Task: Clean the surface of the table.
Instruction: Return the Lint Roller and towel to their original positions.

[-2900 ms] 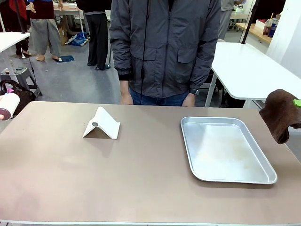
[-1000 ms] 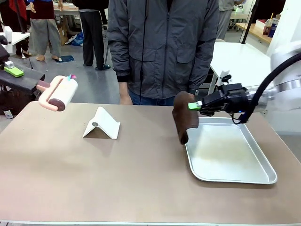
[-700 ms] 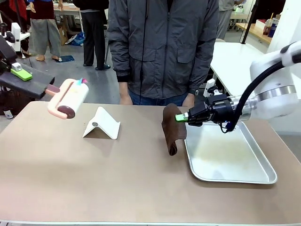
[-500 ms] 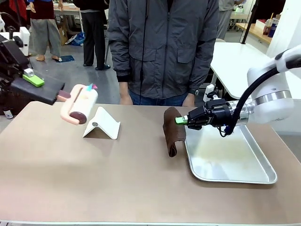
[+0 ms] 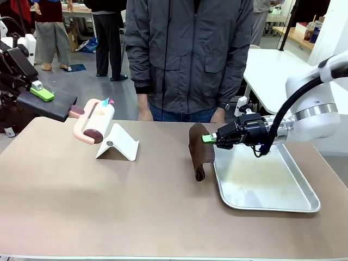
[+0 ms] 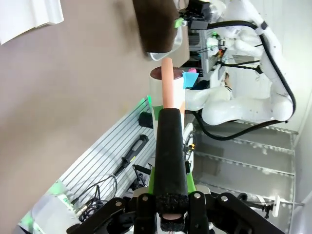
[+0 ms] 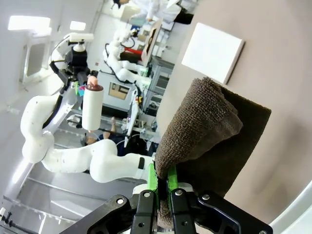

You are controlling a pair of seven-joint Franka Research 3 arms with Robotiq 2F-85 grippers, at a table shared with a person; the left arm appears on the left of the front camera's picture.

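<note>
Fingers of the right gripper are clamped on a brown terry cloth over the matte tan bench; the left gripper is clamped on a pink-handled lint roller.

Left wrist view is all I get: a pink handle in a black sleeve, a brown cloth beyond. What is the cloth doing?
Observer: The brown cloth hangs from the right gripper, its lower end above the table just left of the metal tray.
Operator: Is my roller touching down?
Observer: No, the lint roller is in the air above the white folded stand.
Operator: Is anyone near?
Observer: A person in a grey jacket stands at the far edge, hands down.
</note>
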